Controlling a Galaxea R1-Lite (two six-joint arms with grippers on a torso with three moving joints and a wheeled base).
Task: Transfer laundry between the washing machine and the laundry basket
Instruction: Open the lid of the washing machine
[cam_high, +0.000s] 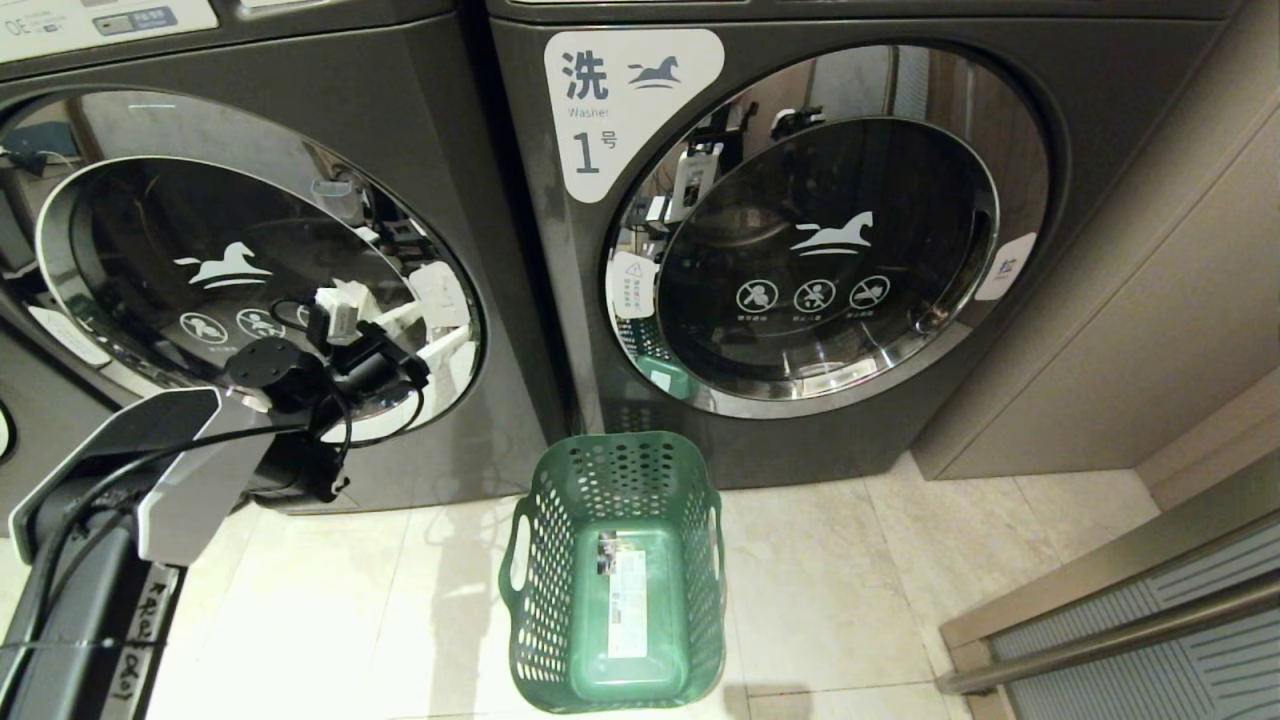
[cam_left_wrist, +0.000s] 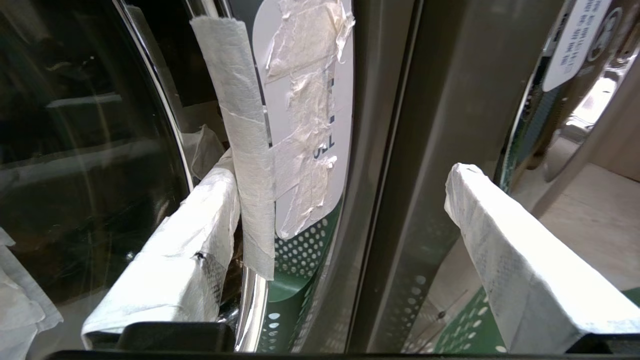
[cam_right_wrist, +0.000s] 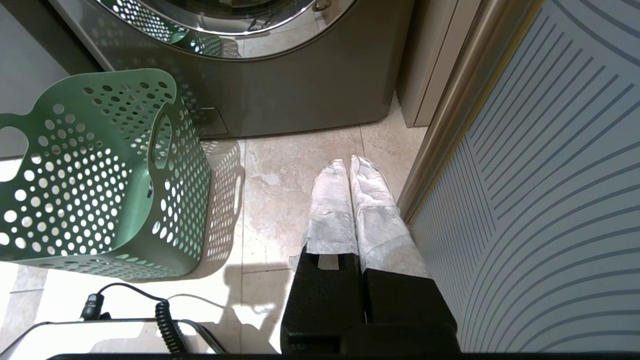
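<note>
Pale floor tiles (cam_high: 830, 570) carry the empty laundry basket (cam_high: 560, 500) before two washers. Left gripper (cam_left_wrist: 345, 240) gapes wide at the left washing machine (cam_high: 420, 120) door's rim; right gripper (cam_right_wrist: 350, 172) hangs pinched together.

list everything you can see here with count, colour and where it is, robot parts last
front-loading washing machines: two, dark grey with chrome-rimmed round glass doors, side by side; the left one, the right one labelled 1, both doors shut
perforated plastic laundry basket: one, green, empty, on the floor below the gap between the machines
tiled floor: beige
taped strip: one, white, at the left door's rim
left gripper: open, at that rim
right gripper: shut, above the floor beside the basket
</note>
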